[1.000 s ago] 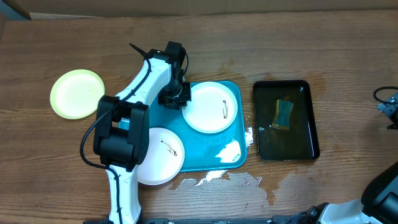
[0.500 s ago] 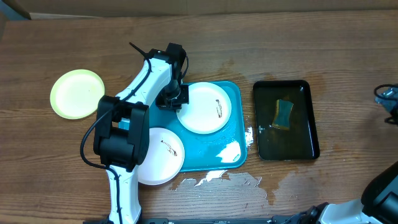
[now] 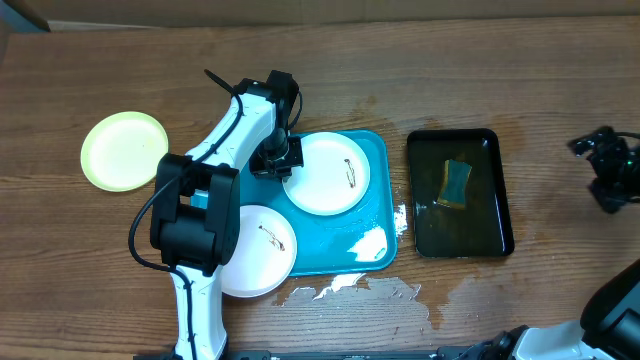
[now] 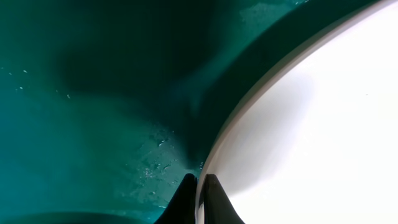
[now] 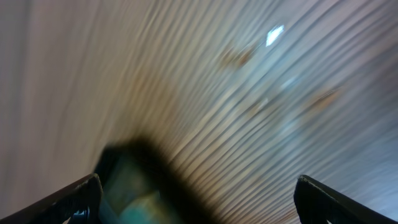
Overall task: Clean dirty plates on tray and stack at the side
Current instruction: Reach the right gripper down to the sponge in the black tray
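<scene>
One white plate [image 3: 330,175] lies at the far side of the teal tray [image 3: 335,235], and the left gripper [image 3: 283,163] is clamped on that plate's left rim. Nearer, another white plate [image 3: 262,250] hangs over the tray's near edge. Far left, a yellow-green plate [image 3: 124,150] lies on the table [image 3: 450,70]. Far right, the right gripper [image 3: 603,168] hangs with jaws wide apart.

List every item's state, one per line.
left gripper, shut on rim of far white plate.
right gripper, open, holding nothing.
far white plate, on teal tray, smeared.
near white plate, smeared, overhanging tray's edge.
yellow-green plate, on table, looks clean.
teal tray, wet.
sponge, soaking in black tray.
</scene>
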Motion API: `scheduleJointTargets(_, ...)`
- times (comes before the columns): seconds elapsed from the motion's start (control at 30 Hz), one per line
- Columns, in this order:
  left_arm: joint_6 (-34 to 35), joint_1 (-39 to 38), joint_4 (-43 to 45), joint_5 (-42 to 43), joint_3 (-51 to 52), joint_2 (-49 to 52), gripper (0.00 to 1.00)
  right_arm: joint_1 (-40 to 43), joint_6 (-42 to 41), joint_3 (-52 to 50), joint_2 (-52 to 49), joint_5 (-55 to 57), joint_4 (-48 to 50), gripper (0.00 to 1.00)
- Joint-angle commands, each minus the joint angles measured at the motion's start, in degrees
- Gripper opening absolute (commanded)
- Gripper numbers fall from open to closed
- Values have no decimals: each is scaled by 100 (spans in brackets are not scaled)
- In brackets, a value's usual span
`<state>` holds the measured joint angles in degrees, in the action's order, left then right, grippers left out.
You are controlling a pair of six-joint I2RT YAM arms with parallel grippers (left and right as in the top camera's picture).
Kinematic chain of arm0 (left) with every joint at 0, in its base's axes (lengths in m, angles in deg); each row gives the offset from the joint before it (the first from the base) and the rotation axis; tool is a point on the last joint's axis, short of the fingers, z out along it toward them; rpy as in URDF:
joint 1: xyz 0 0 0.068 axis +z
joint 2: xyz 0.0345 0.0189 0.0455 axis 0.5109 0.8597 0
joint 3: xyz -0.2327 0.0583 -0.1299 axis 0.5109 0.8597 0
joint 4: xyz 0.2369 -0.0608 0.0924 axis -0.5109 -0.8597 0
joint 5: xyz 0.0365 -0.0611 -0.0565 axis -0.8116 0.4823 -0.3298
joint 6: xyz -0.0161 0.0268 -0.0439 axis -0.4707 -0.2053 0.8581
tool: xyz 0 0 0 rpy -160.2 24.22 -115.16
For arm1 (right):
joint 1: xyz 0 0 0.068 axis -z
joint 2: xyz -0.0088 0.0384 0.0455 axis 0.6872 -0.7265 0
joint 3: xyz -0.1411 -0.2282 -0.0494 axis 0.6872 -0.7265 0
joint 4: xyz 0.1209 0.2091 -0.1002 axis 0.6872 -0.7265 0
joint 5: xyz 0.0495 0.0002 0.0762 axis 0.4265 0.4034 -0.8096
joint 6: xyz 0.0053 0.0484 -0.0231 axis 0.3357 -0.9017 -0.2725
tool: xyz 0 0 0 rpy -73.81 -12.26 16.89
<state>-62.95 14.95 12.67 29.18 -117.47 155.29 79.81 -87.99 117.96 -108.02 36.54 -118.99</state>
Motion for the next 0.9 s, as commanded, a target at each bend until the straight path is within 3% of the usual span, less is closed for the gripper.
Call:
scheduleJointTargets(0.0,177,-2,138,22,48,44,4,-450,385,83,103,-1108,-264,100)
scheduleJointTargets(0.17,190,-2,269,24,48,44,4,-1692,605,81,101,70,-791,100)
scheduleJointTargets(0.4,184,-35,262,11,85,46,4,-3499,236,70,101,2769,-957,100)
scheduleJointTargets(0.6,168,-50,282,-4,87,46,4,-4046,13,-236,98,3025,-704,100)
scheduleJointTargets(0.73,173,-90,374,-2,87,46,4,-4089,13,-564,96,2999,-125,58)
scheduleJointTargets(0.77,173,-96,391,-2,87,46,4,-4089,11,-629,96,2997,-2,53)
scheduleJointTargets(0.87,173,-125,424,-4,87,46,4,-4089,15,-787,76,2785,341,54)
